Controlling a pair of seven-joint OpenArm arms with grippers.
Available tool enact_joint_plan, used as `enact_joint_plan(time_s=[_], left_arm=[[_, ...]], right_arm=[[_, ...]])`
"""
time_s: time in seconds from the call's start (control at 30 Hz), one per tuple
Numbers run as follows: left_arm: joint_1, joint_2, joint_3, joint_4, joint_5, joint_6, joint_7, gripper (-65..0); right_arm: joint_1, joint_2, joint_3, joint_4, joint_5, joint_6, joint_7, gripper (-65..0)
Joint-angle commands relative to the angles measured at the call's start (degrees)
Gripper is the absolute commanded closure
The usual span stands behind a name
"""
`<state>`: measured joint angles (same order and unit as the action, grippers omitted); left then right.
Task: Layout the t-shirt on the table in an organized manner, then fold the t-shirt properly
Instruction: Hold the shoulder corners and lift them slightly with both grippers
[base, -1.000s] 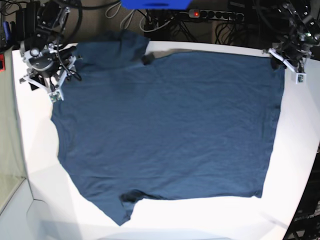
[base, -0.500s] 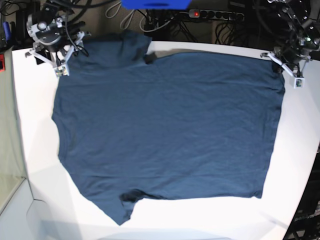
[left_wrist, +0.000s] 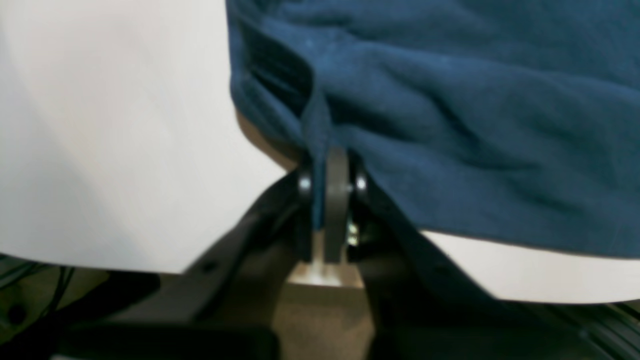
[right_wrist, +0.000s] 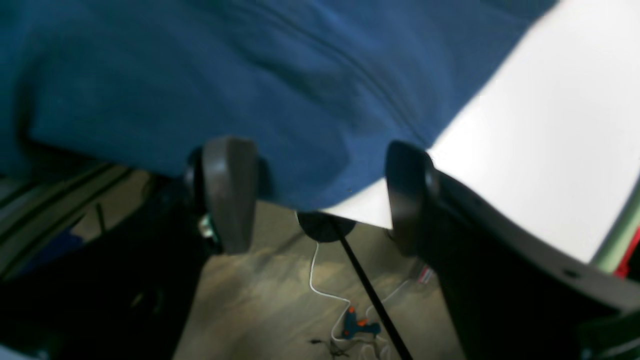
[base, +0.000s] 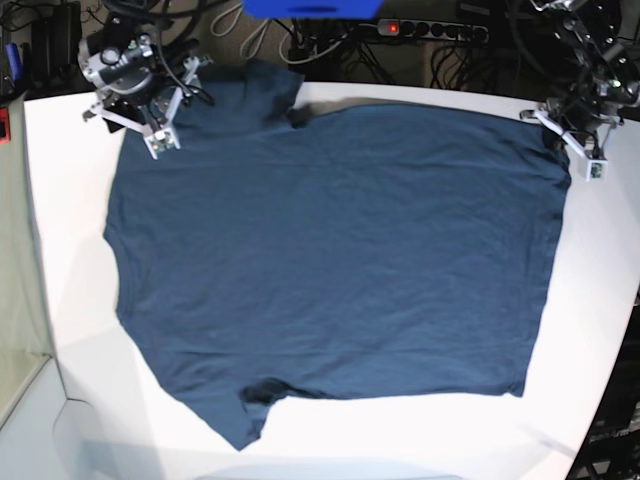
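The dark navy t-shirt (base: 330, 250) lies spread nearly flat over the white table (base: 70, 290), one sleeve at the back left, the other at the front left. My left gripper (base: 558, 122) sits at the shirt's back right corner. In the left wrist view it (left_wrist: 330, 167) is shut on a pinched ridge of the t-shirt (left_wrist: 450, 100). My right gripper (base: 180, 80) hovers at the back left sleeve. It (right_wrist: 320, 195) stands open, and the t-shirt's edge (right_wrist: 280, 100) hangs just beyond its fingers (right_wrist: 230, 195), over the table's edge (right_wrist: 540, 150).
Behind the table's far edge lie a power strip (base: 430, 28) with a red light, cables and a blue object (base: 310, 8). The floor below shows a white cord and a small blue and orange tool (right_wrist: 360, 327). A bare strip of table (base: 600, 300) runs along the right.
My right arm has moved from the shirt's left shoulder toward the table's back edge, staying open. My left gripper has closed on the back right corner.
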<state>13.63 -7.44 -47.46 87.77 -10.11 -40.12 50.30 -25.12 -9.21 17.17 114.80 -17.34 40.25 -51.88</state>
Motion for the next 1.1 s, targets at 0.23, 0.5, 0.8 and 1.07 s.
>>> enact_joint_plan(time_s=[0.23,0.5,0.8,1.07], left_arm=[[0.31,-0.78,0.03,0.45,0.39,0.12,0.47,-0.4],[0.13,-0.95,0.03,0.54,0.39,0.12,0.47,-0.4],[0.13,-1.04,-0.41,0.54,0.39,0.12,0.47,-0.4],[0.13,-0.95,-0.41,1.24,0.39,0.12,0.64,-0.4]], right_arm=[[-0.94,0.21,1.16,-0.91,6.4,-0.25,0.49,-40.6],[-1.47,0.21,1.25,-4.61,6.4,-0.25,1.02,-40.6],[0.11,0.21,1.25,-9.53,6.49,-0.25,1.2,-28.7],[0.29,0.21,1.16,-8.83,6.31,-0.25,1.11,0.0]])
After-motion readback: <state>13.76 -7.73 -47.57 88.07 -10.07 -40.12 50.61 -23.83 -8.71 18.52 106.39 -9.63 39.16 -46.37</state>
